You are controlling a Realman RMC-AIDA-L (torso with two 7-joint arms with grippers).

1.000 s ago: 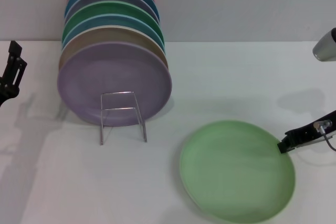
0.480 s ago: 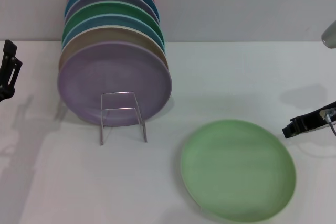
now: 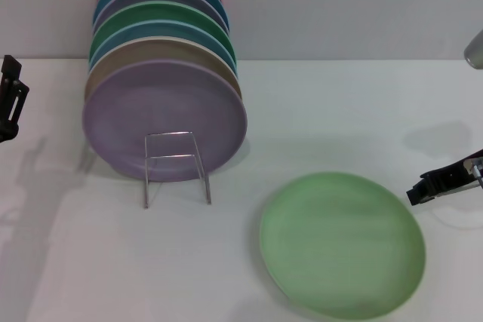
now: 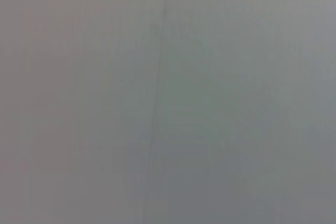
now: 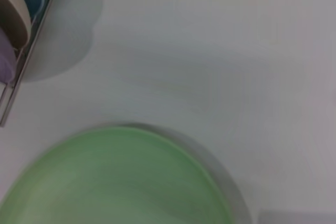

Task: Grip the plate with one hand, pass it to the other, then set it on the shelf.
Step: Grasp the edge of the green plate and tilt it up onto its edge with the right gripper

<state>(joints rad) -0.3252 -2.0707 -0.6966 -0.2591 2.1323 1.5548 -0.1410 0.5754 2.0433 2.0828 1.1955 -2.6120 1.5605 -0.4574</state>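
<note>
on table, plate (image 3: pixel 342 243) flat, right gripper (image 3: pixel 421 191) beside rim

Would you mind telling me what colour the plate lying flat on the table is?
The plate is a plain light pastel green, clearest in the head view.

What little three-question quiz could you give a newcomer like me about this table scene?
1. True or false: the light green plate lies flat on the table.
2. Which plate stands frontmost in the shelf: A lavender, B red, C blue?
3. Which claw is nearer the light green plate?

Key: 1 true. 2 A, the lavender plate. 3 The right claw, just off the plate's rim; the left claw sits at the table's far left edge.
</note>
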